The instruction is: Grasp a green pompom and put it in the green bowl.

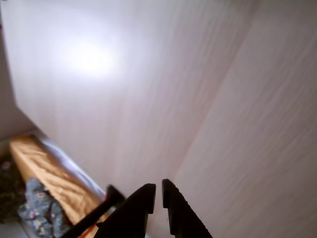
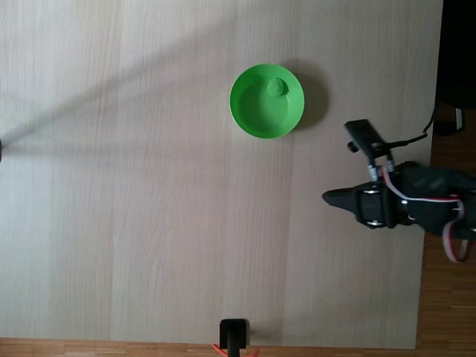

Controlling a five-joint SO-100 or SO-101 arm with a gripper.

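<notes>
Green pompom (image 2: 277, 87) seen inside green bowl (image 2: 260, 111), against upper-right wall in fixed view. Bowl placed on pale wooden table (image 2: 149, 208), nearer top edge, right of centre. Gripper (image 2: 327, 197) held near table's right edge, well apart from bowl, below and right of it. In wrist view, gripper (image 1: 158, 191) fingertips nearly closed, narrow gap, nothing gripped.
</notes>
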